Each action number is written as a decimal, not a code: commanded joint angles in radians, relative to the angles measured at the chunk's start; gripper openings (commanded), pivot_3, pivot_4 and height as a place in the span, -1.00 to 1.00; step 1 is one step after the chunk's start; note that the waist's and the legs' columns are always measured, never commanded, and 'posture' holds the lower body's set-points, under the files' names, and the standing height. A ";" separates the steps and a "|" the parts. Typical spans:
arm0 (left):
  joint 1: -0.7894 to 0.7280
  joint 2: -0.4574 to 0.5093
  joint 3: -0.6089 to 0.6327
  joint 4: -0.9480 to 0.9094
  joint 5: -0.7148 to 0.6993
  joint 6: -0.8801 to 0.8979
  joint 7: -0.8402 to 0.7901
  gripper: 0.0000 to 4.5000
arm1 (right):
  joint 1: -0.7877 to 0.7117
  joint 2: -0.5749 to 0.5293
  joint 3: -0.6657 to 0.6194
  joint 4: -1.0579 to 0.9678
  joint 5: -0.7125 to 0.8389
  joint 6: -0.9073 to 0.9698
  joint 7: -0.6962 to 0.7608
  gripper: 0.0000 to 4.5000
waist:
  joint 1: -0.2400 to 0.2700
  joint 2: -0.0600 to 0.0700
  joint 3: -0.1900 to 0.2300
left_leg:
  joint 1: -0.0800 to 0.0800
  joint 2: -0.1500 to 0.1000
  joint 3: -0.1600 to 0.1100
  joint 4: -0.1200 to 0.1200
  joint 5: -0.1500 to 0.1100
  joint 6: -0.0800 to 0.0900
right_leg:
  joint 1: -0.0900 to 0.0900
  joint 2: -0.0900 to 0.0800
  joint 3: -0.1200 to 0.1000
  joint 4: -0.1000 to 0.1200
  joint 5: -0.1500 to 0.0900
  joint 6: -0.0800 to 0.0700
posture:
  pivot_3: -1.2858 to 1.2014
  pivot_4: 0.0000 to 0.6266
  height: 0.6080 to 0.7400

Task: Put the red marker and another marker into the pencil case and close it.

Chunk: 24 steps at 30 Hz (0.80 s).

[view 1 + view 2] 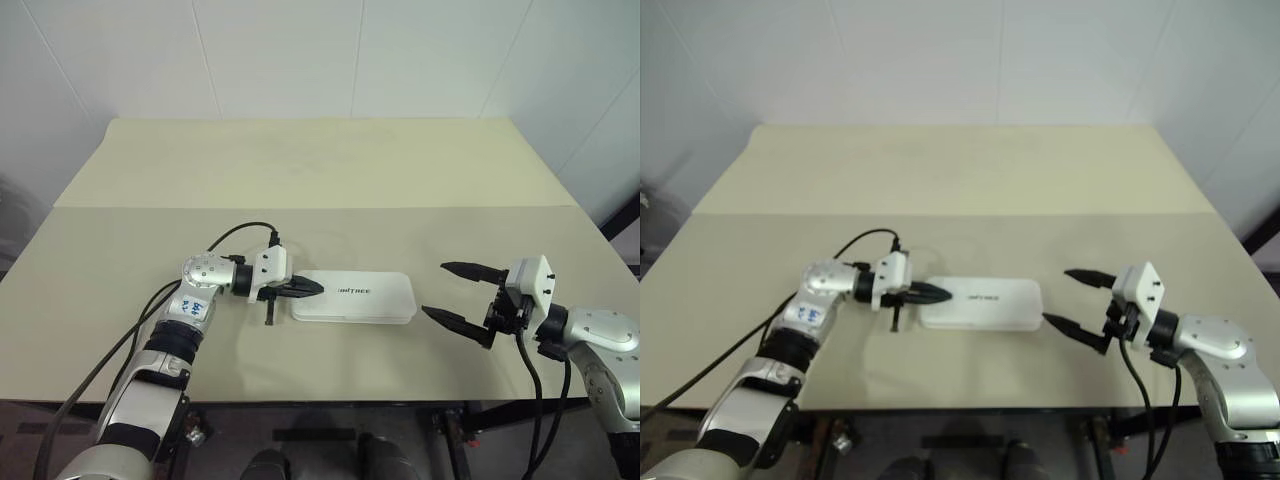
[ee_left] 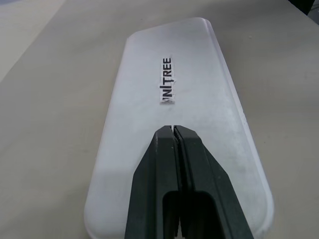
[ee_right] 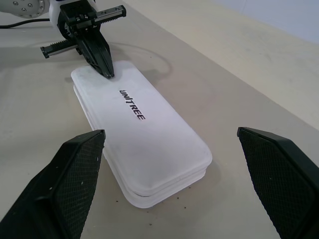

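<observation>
- White plastic case is seen lying flat mid-table with its lid down; no marker is visible anywhere, so both are presumed inside, which cannot be confirmed.
- Left gripper is positioned over the case's left end, jaws pressed fully together with nothing between them; tips look to be on or just above the lid near that end, but contact cannot be confirmed.
- Right gripper is held just beside the case's right end, jaws spread wide and empty, pointing at the end wall.
- Step in hand is judged to be closing: the lid should be pressed straight down by the closed left tips, not sideways, so the case is not skated across the table.
- A thin seam is seen round the near corner in the right wrist view; whether the latch is seated cannot be told, so a second press nearer the logo may be needed.
- Right fingers could be used as a stop against sliding.
- Left arm's cable lies behind the wrist, apart from the case; nothing else is in the way.
</observation>
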 commanded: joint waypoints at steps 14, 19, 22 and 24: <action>-0.024 0.006 -0.106 -0.112 0.078 0.259 -0.001 -0.98 | 0.054 0.036 -0.040 -0.084 0.026 -0.010 -0.070 1.00 | -0.003 0.000 0.000 | 0.014 0.000 -0.001 0.000 0.000 0.001 | 0.017 0.000 0.000 -0.005 -0.001 0.000 | 0.03 -0.52 1.00; -0.013 -0.014 -0.118 -0.165 0.068 0.312 0.012 -0.98 | 0.037 0.042 -0.029 -0.067 0.020 -0.015 -0.067 1.00 | -0.002 0.000 0.000 | 0.014 0.000 -0.001 -0.002 0.000 0.001 | 0.016 0.000 0.000 -0.006 -0.002 0.000 | 0.03 -0.52 1.00; -0.006 -0.021 -0.123 -0.171 0.070 0.324 0.017 -0.98 | 0.019 0.044 -0.022 -0.052 0.016 -0.018 -0.062 1.00 | -0.002 0.000 0.000 | 0.014 0.000 -0.001 -0.003 0.000 0.001 | 0.016 0.000 0.000 -0.006 -0.002 0.000 | 0.03 -0.52 1.00; -0.003 -0.022 -0.123 -0.171 0.072 0.332 0.021 -0.98 | 0.009 0.044 -0.020 -0.043 0.014 -0.019 -0.059 1.00 | -0.002 0.000 0.000 | 0.014 0.000 -0.001 -0.003 0.000 0.001 | 0.016 0.000 0.000 -0.006 -0.002 0.000 | 0.03 -0.52 1.00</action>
